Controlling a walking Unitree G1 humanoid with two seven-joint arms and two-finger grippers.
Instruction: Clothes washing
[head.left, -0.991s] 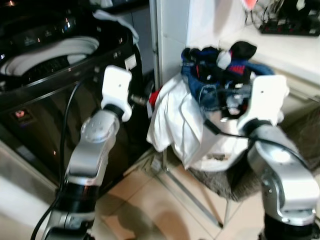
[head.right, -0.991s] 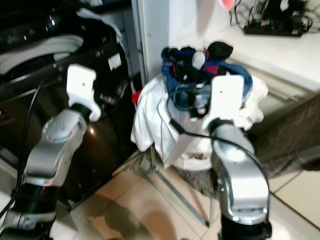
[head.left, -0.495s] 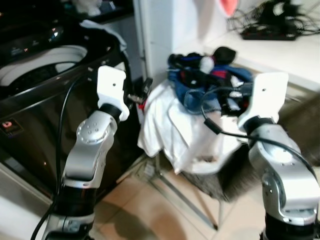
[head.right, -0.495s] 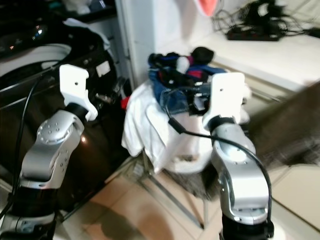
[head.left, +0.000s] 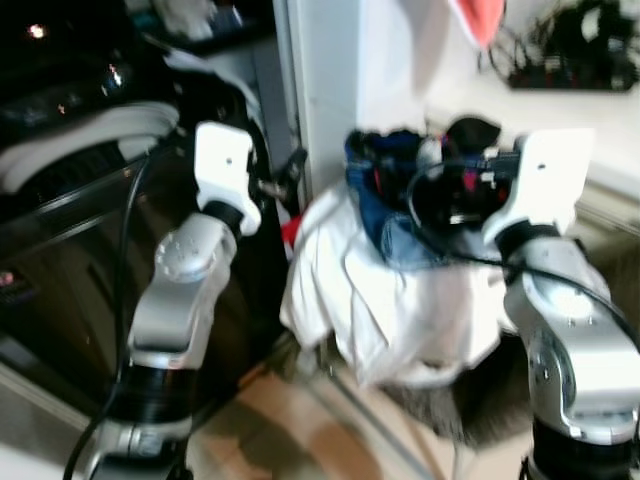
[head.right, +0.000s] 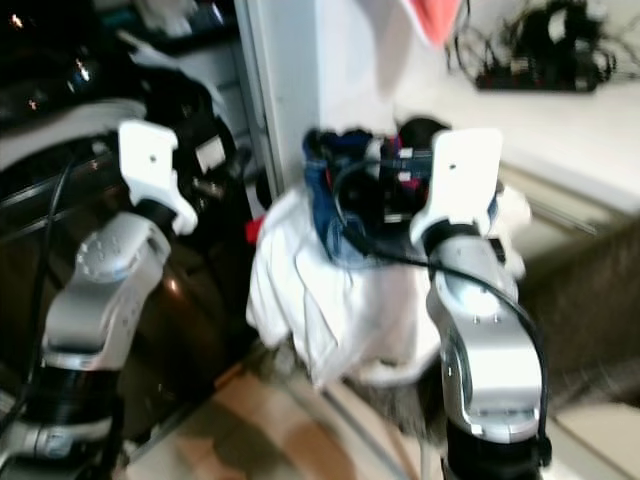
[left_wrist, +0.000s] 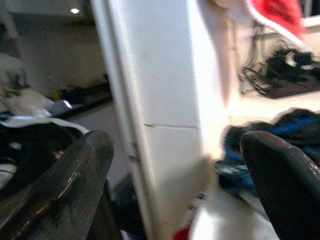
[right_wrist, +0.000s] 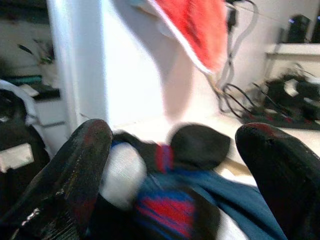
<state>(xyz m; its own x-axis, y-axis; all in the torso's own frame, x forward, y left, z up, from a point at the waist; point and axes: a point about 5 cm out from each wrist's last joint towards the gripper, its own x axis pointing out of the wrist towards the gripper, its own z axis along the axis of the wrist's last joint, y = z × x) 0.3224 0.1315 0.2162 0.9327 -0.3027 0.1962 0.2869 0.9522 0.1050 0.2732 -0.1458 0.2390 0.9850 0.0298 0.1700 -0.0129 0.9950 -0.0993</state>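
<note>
— Where are we in the washing?

— At the pick-up, I'd say. The black top-loading washing machine (head.left: 95, 190) stands at the left; the left gripper (left_wrist: 175, 185), fingers apart, holds nothing.

— And the clothes?

— The heaped pile of blue, black, red and white laundry (head.left: 420, 200) sits just ahead of the right gripper (right_wrist: 175, 175), which is spread and empty. Next it must reach in and close.

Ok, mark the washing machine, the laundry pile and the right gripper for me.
washing machine (head.left: 95, 270), left eye view, on its dark front panel.
laundry pile (head.left: 350, 290), left eye view, on the white cloth draped over its side.
right gripper (right_wrist: 175, 165), right wrist view, midway between its two open black fingers.
</note>
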